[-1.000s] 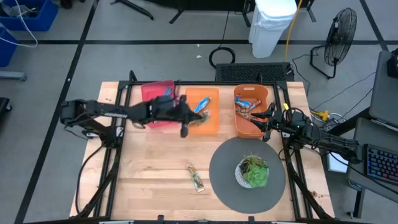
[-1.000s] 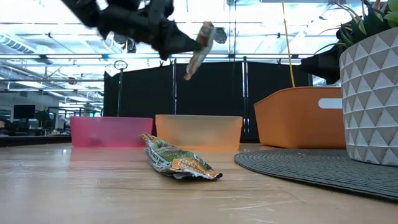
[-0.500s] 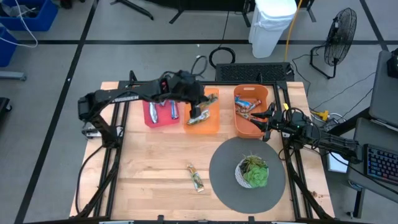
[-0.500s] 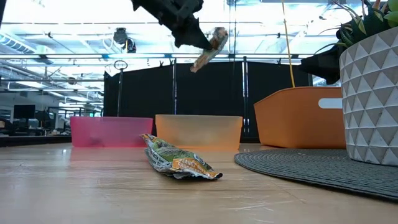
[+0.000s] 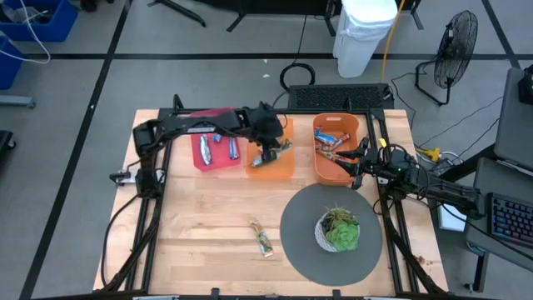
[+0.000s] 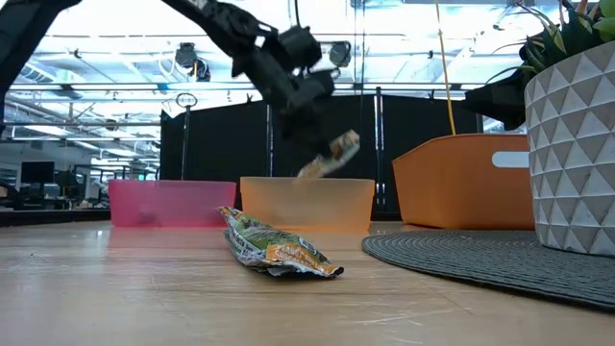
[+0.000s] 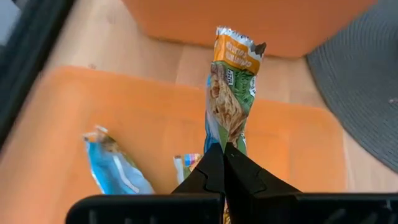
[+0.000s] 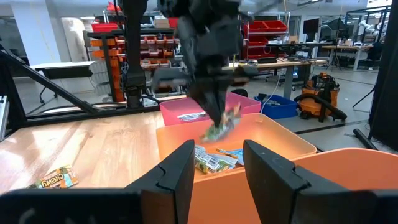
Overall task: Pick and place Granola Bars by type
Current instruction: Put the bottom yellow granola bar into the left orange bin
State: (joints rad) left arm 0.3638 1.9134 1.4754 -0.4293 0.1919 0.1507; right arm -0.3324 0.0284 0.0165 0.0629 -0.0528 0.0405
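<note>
The wrappers carry print, and the word CHEWY can be read on the one on the table. The left pincer (image 5: 272,152) hangs over the light orange bin (image 5: 283,168) and is pinched tight on one end of a green-gold bar (image 7: 229,93); in the left wrist view its two dark fingertips meet on the wrapper's lower end. The bar's long axis runs straight away from the fingertips, its orange end farthest from them, and in the low view it slants just above the bin's rim. Inside that bin lie a blue bar (image 7: 115,166) and another small wrapper beside it. The pink bin (image 5: 202,156), just left of the orange one, holds three silver or blue bars (image 5: 229,147). The right pincer (image 5: 360,159) rests at the edge of the deep orange basket (image 5: 330,175), its fingers (image 8: 180,168) apart and holding nothing. One green-gold bar (image 5: 263,237) lies alone on the table (image 5: 200,225), near the round grey mat (image 5: 300,237) that carries the potted plant (image 5: 339,230)
</note>
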